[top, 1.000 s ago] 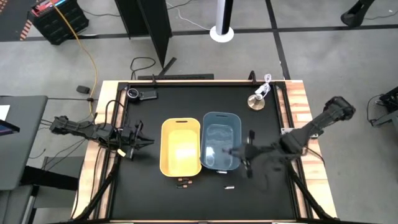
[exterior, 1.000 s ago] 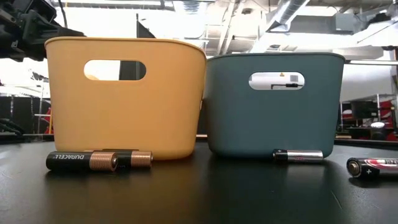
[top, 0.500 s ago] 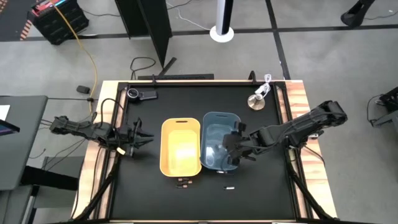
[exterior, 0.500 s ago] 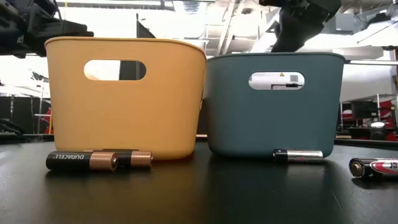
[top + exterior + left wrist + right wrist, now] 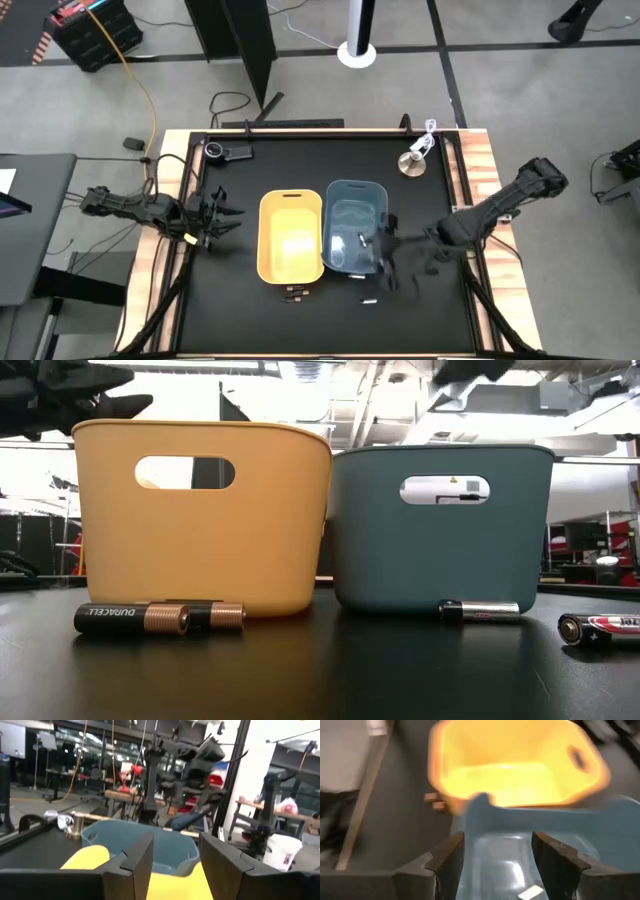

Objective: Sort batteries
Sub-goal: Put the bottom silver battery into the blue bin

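A pale silvery battery (image 5: 361, 239) now lies inside the blue-grey plastic bin (image 5: 356, 191), just ahead of the right gripper (image 5: 385, 262), which has pulled back off the bin with fingers wide and empty. Drop looks done. Left gripper (image 5: 222, 217) waits open beside the yellow plastic bin (image 5: 291, 198). Three dark copper-tipped batteries (image 5: 160, 617) and two silver ones (image 5: 480, 610) remain on the black table (image 5: 430, 310).

Even overhead light fills the scene; bright windows glare behind the yellow plastic bin (image 5: 200, 510), while motion blur smears the right gripper (image 5: 388, 268) and its wrist view.
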Motion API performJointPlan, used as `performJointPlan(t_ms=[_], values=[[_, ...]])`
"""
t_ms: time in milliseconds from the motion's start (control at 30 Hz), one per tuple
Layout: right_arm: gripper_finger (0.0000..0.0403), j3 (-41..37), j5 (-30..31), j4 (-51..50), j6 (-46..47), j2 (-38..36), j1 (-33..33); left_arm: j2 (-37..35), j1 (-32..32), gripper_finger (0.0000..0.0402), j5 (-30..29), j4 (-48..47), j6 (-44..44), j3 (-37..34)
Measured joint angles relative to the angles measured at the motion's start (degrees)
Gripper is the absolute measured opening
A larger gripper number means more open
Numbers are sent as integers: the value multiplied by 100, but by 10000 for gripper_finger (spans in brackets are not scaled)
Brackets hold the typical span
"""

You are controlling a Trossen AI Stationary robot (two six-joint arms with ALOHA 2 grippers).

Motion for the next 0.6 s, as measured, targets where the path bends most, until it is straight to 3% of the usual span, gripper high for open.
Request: performJointPlan(t_ms=[167,267,400,600], values=[[244,2,-154,418,-391,496,955,-6,0,153,-20,13,9,2],[244,2,-156,411,294,890,1313,-7,-2,153,-20,17,10,7],[244,0,-154,446,1249,1549,1498,-6,-2,153,-22,13,15,9],[244,0,-236,457,1865,2281,1483,-6,-2,153,-26,19,74,19]])
